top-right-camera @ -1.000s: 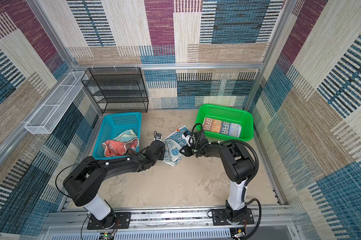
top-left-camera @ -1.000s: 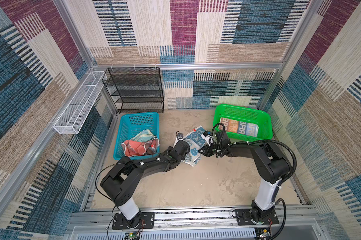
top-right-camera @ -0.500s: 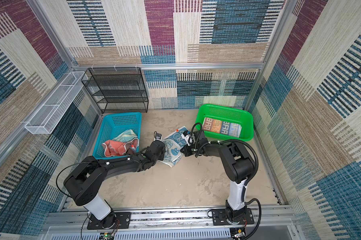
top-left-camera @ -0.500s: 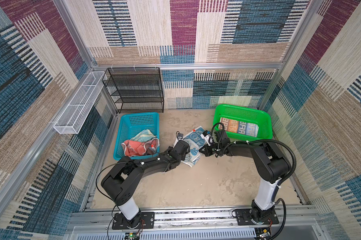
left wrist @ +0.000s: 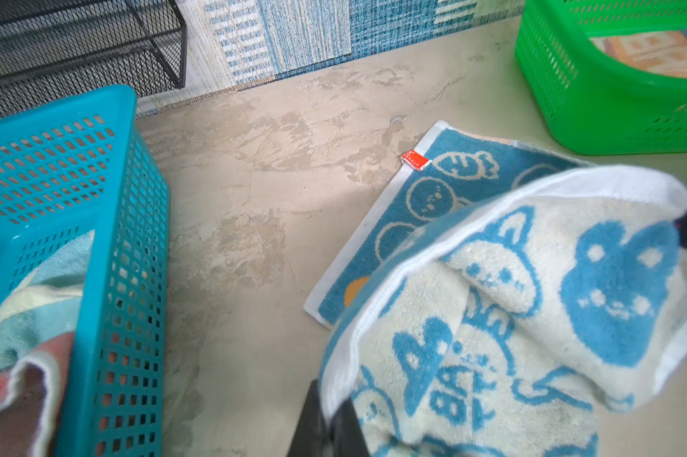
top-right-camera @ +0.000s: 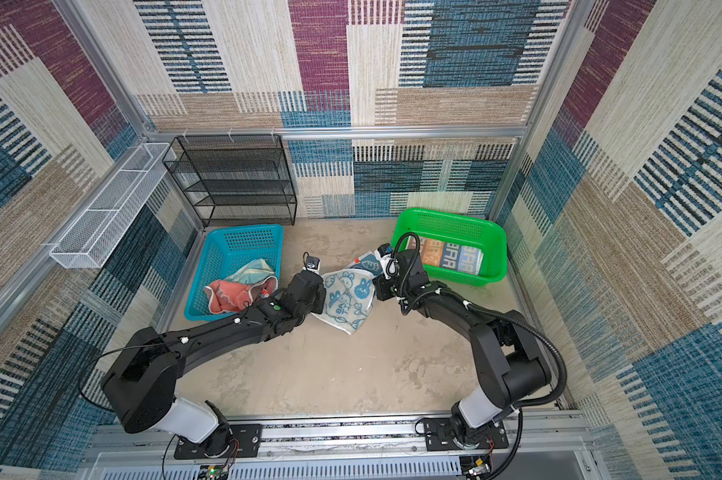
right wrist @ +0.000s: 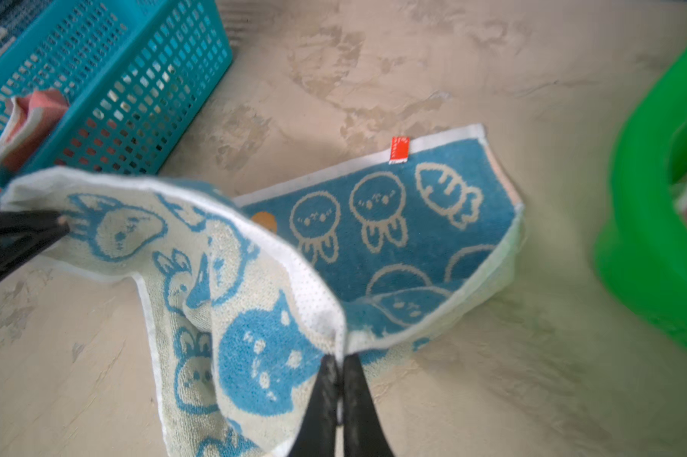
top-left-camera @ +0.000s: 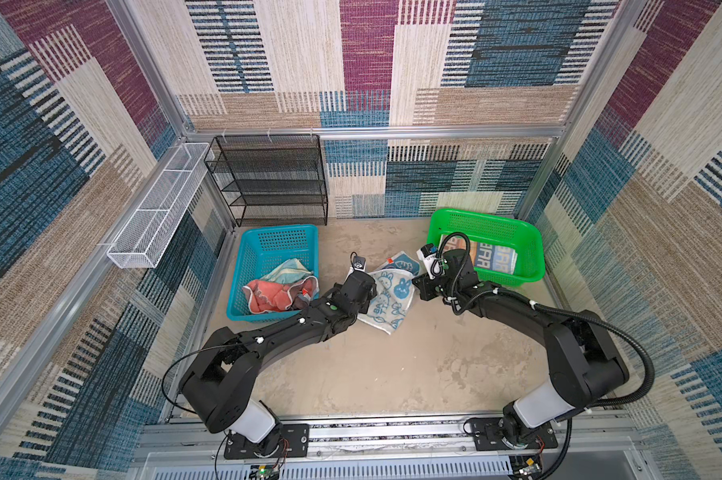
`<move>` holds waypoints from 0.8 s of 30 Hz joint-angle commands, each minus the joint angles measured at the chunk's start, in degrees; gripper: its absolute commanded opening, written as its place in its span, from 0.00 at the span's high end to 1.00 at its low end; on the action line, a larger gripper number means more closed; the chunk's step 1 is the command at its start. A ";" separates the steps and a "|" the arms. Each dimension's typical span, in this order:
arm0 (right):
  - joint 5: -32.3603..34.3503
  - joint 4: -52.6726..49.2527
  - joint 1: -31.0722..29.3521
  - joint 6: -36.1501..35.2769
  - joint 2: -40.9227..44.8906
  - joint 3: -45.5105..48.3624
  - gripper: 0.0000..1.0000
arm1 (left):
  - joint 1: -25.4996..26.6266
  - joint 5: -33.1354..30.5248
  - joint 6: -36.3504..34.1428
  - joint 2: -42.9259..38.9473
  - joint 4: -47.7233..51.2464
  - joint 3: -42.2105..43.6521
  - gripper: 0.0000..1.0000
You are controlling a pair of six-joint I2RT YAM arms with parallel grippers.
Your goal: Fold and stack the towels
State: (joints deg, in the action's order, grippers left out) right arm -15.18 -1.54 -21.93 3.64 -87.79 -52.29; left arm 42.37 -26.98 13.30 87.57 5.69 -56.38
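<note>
– Fingers [right wrist: 323, 399] of the right gripper [right wrist: 336, 358] are pressed together on the white hem [right wrist: 318, 300] of the rabbit towel [right wrist: 255, 340]. We see no gap between them in the right wrist view.

– Agreed. We record the same for the left gripper [left wrist: 330, 419]: its black fingers [left wrist: 310, 427] are clamped on the towel's edge, with cloth bunched over the tips.

– Where do we place the towel?

– At the centre of both top views, on the beige tabletop [top-left-camera: 372, 374], between the blue basket [top-left-camera: 276, 241] at left and the green basket [top-left-camera: 475, 224] at right. The left gripper is at its left edge and the right gripper at its right edge.

– And how does the cloth lie?

– The upper part lies flat on the tabletop, blue face up, with a red tag [right wrist: 399, 149] at the hem. The lower part is raised and turned over it, showing the pale reverse with blue rabbits. One corner trails toward the bottom of the frame and rests on the tabletop.

– We cannot tell whether the raised layer touches the flat part beneath.

– What of the other towels?

– The lettered towel [top-left-camera: 492, 257] lies folded flat inside the green basket, right of centre. The coral towel [top-left-camera: 268, 297] is crumpled in the blue basket, left of centre. A pale towel [top-left-camera: 288, 268] with teal edging touches it just above in the frame.
</note>
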 commanded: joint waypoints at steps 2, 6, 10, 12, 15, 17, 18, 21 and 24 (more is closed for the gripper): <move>7.81 3.13 -0.07 -0.13 4.44 -0.64 1.00 | -0.11 1.89 -5.98 -1.01 9.74 -7.15 1.00; 11.13 1.35 -0.12 -3.54 6.15 -4.36 1.00 | -0.34 2.00 -8.42 -2.07 16.18 -14.75 1.00; 13.53 -0.97 0.02 -6.25 6.52 -8.27 1.00 | -1.21 3.14 -9.34 -4.36 18.82 -19.51 1.00; 11.84 -2.39 -0.01 -7.71 6.36 -9.91 1.00 | -1.59 3.82 -9.45 -5.52 19.11 -20.33 1.00; 9.02 -3.20 0.01 -8.27 6.46 -11.15 1.00 | -2.02 4.41 -9.43 -7.32 18.89 -20.05 1.00; 4.91 -3.74 -0.01 -9.07 6.24 -11.34 1.00 | -2.20 5.09 -9.47 -8.22 18.42 -18.90 1.00; 3.21 -4.66 -0.02 -9.24 5.71 -11.56 1.00 | -2.20 5.48 -9.58 -8.68 17.88 -17.96 1.00; -0.60 -6.10 0.02 -9.16 3.86 -10.28 1.00 | -2.20 6.41 -8.79 -9.56 15.45 -14.31 1.00; -4.15 -3.70 -0.10 -7.72 2.87 -5.07 1.00 | -2.20 8.31 -7.62 -9.63 11.26 -8.52 1.00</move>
State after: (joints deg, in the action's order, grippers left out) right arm -14.04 -5.23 -21.91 -4.78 -84.25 -59.88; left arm 40.25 -21.06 4.60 78.11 20.86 -68.05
